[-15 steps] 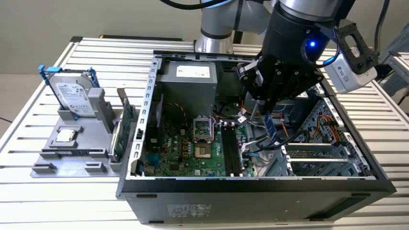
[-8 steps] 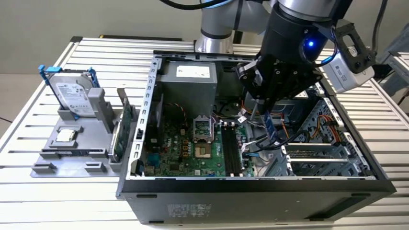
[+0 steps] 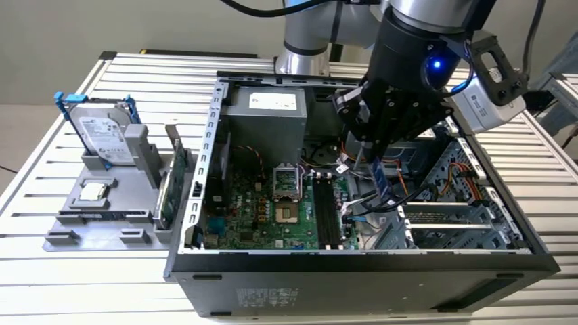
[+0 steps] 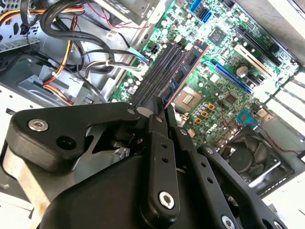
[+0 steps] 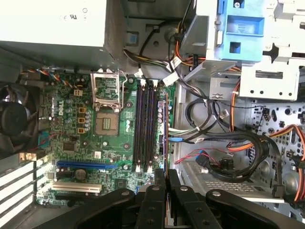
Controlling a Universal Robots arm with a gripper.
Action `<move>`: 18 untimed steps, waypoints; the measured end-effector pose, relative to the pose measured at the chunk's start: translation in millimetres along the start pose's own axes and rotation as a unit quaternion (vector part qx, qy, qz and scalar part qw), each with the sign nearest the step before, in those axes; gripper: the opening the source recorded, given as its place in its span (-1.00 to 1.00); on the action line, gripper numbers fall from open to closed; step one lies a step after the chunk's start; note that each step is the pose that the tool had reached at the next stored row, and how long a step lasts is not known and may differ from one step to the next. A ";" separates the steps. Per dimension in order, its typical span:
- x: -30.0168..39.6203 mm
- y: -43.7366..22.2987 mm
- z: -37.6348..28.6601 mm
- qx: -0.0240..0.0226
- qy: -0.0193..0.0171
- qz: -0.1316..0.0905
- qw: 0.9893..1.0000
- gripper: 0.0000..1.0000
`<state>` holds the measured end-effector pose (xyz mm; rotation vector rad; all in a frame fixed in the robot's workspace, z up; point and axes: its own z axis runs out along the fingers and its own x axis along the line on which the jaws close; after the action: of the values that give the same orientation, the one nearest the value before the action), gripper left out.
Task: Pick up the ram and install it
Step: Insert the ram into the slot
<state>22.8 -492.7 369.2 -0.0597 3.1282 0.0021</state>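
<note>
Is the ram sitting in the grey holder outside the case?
No, in the second wrist view the tool grips the ram over the motherboard, beside the black memory slots.

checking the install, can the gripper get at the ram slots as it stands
Probably yes. The gripper holds the ram right beside the black slots on the motherboard; the cables lie off to the side, and nothing seems to lie between.
</note>
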 end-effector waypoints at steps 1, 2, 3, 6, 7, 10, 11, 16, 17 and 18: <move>0.0 0.1 0.4 0.000 0.000 0.000 1.000 -1.00; 0.0 0.1 0.8 0.000 0.000 0.000 1.000 -1.00; 0.0 0.1 1.2 0.001 0.000 0.000 1.000 -1.00; 0.0 0.3 2.2 0.001 0.000 0.000 1.000 -1.00; 0.0 0.4 2.5 0.002 0.000 0.000 1.000 -1.00; 0.0 0.6 3.5 0.002 0.000 0.000 1.000 -1.00; 0.0 0.7 3.8 0.003 0.000 0.000 1.000 -1.00; 0.0 1.0 5.5 0.004 0.000 0.000 1.000 -1.00; 0.0 1.1 5.9 0.004 0.000 0.000 1.000 -1.00; 0.0 1.2 6.3 0.005 0.000 0.000 1.000 -1.00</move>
<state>22.8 -491.5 362.9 -0.0598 3.1283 -0.0124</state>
